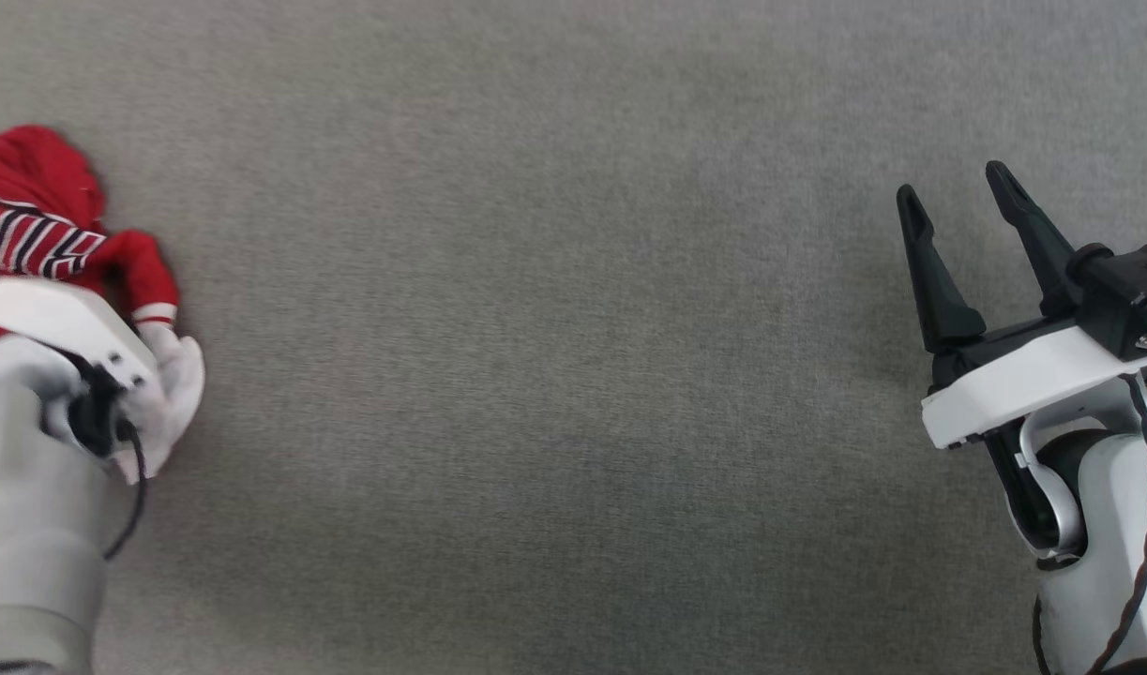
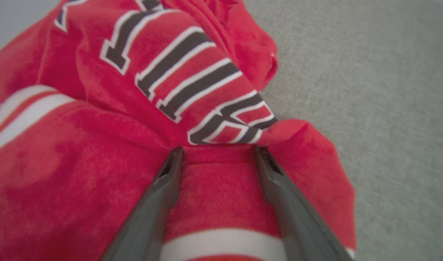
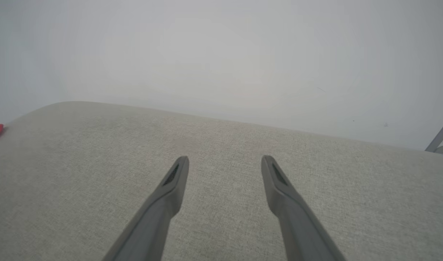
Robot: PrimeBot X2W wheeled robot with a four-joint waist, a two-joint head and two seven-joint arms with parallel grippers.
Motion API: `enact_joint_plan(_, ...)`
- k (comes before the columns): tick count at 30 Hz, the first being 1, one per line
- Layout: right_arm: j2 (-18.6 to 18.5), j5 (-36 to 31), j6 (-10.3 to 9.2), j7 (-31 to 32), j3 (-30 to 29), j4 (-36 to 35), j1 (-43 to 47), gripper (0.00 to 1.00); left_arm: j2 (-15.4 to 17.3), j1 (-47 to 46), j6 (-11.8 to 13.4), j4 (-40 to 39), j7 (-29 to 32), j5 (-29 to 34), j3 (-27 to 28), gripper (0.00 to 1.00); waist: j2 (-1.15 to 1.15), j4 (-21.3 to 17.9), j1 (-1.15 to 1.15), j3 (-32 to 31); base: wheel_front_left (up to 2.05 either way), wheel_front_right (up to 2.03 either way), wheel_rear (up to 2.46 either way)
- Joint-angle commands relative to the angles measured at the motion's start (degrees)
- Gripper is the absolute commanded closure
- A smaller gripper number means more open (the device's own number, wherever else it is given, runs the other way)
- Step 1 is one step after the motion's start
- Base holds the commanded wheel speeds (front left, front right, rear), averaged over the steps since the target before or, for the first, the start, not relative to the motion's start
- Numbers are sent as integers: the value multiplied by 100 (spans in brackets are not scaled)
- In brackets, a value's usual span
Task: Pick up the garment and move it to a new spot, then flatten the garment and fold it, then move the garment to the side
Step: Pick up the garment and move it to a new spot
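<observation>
One crumpled red garment, black-lettered; left end effector, right end effector spread.

Middle: bare grey fabric of the desk runs wide between the two arms, giving free passage across the head view.
Left edge: the crumpled garment is heaped here, and the pale left forearm stands over its near part, barring that side.
Left end effector: fingers spread, tips sunk among red folds. Cloth fills the gap between them and crowds the wrist view's left, with bare desk on its right.
Right end effector: fingers spread above bare desk, well apart from the garment.
Far side: the desk ends at a rounded edge before a pale wall, and a thin metal leg stands at the right.
</observation>
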Motion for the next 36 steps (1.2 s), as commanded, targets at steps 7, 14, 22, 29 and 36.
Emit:
enact_joint_plan(7, 33, -63, 0, 48, 51, -56, -107, 0, -299, 180, 266, 515, 1416, -176, -25, 0, 0, -141, 0, 284, 0, 0, 0)
enact_joint_plan(14, 44, -44, 0, 60, 67, 31, -66, 0, -203, 392, 313, 588, 1865, -243, -58, 100, 0, -83, 0, 112, 0, 0, 0)
enact_joint_plan(22, 99, 30, 0, -92, -26, 188, 112, 0, 380, -46, -35, 121, 972, 4, -257, 100, 0, 29, 0, -327, 0, 0, 0)
enact_joint_plan(29, 240, 116, 0, -260, -242, 356, 366, 0, 641, -325, -284, -272, 360, 269, -612, 100, 0, 252, 0, -857, 0, 0, 0)
enact_joint_plan(36, 387, 133, 0, -342, -400, 433, 577, 0, 829, -487, -380, -836, 136, 485, -942, 100, 0, 485, 0, -1345, 0, 0, 0)
